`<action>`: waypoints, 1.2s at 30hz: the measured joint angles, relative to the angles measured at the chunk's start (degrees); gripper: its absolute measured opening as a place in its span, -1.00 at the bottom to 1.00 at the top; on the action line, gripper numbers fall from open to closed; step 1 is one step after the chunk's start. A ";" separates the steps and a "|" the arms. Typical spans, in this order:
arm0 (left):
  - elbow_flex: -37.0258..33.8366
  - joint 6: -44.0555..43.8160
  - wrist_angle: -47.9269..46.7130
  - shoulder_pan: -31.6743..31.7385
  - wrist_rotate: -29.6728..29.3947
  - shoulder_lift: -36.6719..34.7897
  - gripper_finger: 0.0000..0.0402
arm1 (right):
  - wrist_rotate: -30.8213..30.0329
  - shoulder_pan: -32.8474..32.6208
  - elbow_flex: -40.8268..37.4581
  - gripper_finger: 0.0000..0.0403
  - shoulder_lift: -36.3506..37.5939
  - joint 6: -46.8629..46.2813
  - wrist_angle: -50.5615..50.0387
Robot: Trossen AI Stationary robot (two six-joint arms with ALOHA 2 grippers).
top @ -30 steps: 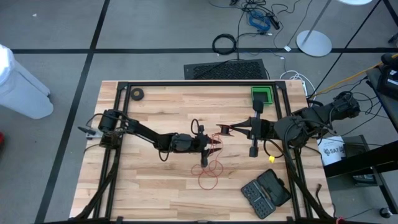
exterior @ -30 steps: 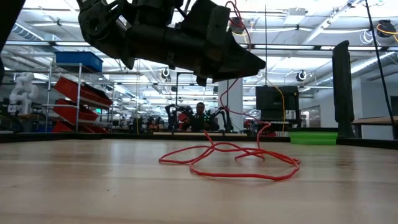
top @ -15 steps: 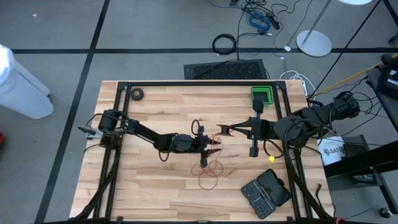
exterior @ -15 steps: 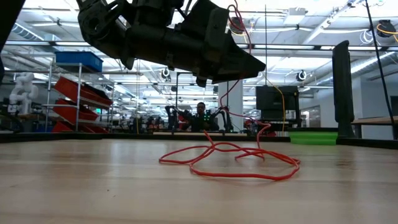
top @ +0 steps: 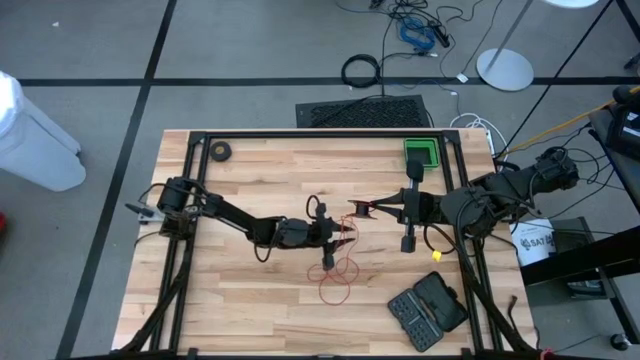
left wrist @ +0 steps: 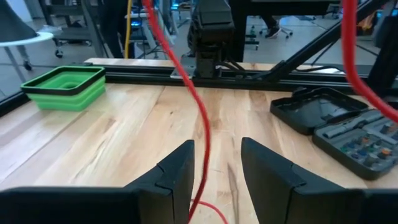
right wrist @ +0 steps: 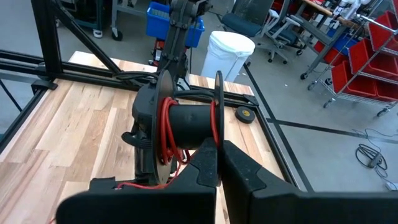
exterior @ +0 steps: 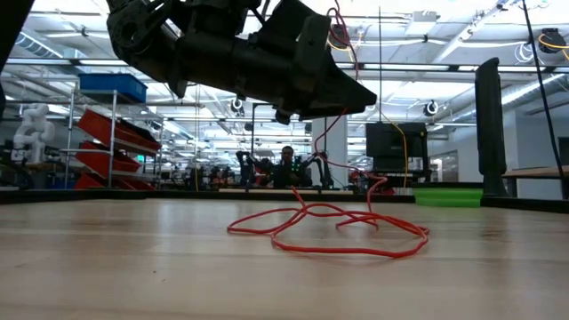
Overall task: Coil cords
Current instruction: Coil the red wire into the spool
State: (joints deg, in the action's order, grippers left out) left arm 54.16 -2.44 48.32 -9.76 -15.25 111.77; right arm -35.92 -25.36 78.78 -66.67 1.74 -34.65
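Left hand sits over the middle of the surface, fingers parted, and the red cord runs straight down through the gap between them without being pinched, as far as the left wrist view shows. Right hand is just across from it, near the centre, fingers pressed together on the rim of the black reel, which it holds clear of the surface with several red turns wound on its hub. The rest of the cord lies in loose loops on the wood just below the left hand, towards the near edge; in the low view the loops lie flat with the arm hanging above them. Open room: wide bare wood on the left half, and a clear strip along the far edge between the small black roll in the far-left corner and the green tray at far right. Tighter on the near right, where the open tool case sits close to the edge, with a small yellow piece beside the right arm. The black frame rail borders the far side. From above, the two hands stay apart, and a red strand can be seen leaving the reel towards the left hand. The low view cuts the arm off at the top.
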 joint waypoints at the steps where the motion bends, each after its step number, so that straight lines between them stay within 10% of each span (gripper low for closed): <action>1: -0.01 0.11 -0.01 -0.08 -0.39 0.00 -0.31 | 0.00 0.00 0.00 -1.00 0.00 0.00 0.00; 26: -0.05 6.34 -0.73 -4.44 -12.83 -0.85 -0.32 | 0.02 0.00 0.00 -1.00 0.00 -0.02 -0.15; 36: -0.05 7.52 -0.82 -5.28 -16.55 -0.96 -0.71 | 0.04 0.00 0.00 -1.00 0.00 -0.03 -0.15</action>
State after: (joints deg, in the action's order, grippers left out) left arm 54.11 5.08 47.50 -15.05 -31.79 110.80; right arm -35.88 -25.36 78.78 -66.67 1.71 -34.81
